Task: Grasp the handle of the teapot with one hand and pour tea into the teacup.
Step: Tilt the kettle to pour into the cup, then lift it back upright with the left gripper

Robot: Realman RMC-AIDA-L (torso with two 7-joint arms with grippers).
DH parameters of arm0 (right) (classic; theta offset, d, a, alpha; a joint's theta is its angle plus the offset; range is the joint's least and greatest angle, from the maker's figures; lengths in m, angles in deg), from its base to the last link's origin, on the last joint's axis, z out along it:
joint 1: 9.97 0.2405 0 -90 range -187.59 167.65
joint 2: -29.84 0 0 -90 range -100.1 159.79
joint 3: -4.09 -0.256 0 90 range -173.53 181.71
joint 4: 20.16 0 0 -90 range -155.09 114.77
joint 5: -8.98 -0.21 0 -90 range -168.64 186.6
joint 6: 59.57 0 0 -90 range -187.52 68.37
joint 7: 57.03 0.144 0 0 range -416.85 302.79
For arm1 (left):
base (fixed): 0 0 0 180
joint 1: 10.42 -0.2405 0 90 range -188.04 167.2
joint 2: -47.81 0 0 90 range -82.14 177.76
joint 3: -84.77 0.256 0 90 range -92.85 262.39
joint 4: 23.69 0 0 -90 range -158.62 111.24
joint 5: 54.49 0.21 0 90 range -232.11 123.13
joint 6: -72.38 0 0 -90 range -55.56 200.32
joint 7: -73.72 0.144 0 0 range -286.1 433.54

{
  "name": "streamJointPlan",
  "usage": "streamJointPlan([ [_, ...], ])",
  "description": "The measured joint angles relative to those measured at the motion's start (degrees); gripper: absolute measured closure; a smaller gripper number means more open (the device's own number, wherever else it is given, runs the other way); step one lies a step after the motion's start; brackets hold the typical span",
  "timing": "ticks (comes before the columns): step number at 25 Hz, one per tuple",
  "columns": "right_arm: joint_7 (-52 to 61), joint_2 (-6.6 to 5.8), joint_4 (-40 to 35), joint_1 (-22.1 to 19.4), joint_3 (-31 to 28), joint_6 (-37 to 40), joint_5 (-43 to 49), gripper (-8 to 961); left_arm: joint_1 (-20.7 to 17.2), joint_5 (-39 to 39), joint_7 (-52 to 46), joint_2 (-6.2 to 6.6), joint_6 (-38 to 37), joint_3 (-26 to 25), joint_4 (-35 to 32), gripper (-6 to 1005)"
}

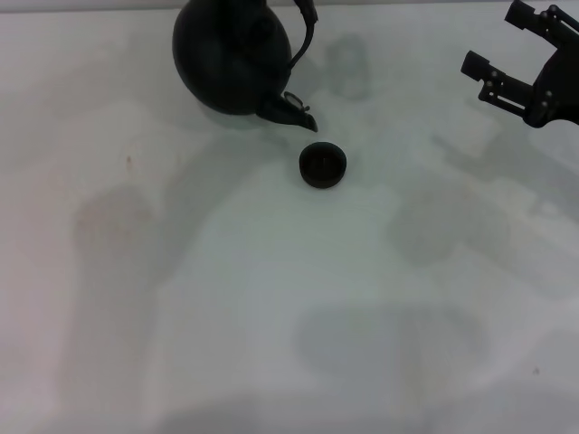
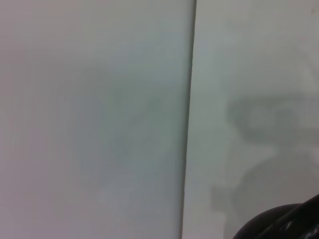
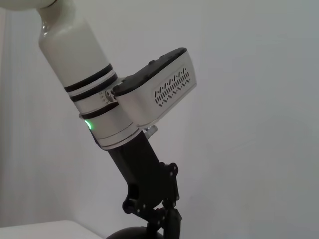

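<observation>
Teapot (image 1: 233, 59) tilted at 11 o'clock on the counter (image 1: 226, 298), spout dipped toward the teacup (image 1: 322, 165), which sits just beside the spout tip, toward 5 o'clock from it, near the counter's middle. Handle (image 1: 308, 32) arching up past the frame's top edge. Left gripper (image 3: 167, 219) seen only from the right wrist camera, coming down onto the handle; clamped on it, the fingers nearly shut. Right gripper (image 1: 511, 50) hanging at 2 o'clock, spread wide, holding nothing, well apart from the pot. No tea visible in the stream or in the cup.

Likely risks: spout tip short of the cup's rim, so a pour from here could land on the counter on the pot side of the cup; a steep tilt could send a gush over so small a cup; a loose hold on the hoop could let the heavy pot swing.

Plenty of bare counter from 3 through 9 o'clock; pot close to the far edge at 12, little room there
</observation>
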Motion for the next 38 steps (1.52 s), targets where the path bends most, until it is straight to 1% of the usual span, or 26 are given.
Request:
streamJointPlan([
  [12,0.0,0.0,0.1,0.0,-0.3,1.2,-0.2,99,1.3,0.0,-0.8,-0.47,-0.4,4.7,0.1,877],
  [18,-0.1,0.0,0.9,0.3,-0.9,2.2,0.0,99,1.9,0.0,-1.3,-0.46,-0.6,5.0,-0.2,876],
  [22,-0.1,-0.35,1.4,0.5,-0.9,2.5,-0.1,99,2.6,0.0,-1.5,-0.6,-0.8,5.2,-0.3,876],
  [30,-0.1,-0.45,1.5,0.6,-2.3,2.9,0.0,99,3.5,0.0,-3.7,-0.7,-0.9,8.6,-0.1,877],
  [38,-0.1,-0.59,1.5,0.6,-2.3,3.0,0.1,99,3.5,0.0,-3.9,-0.94,-1.5,8.7,-0.7,876],
])
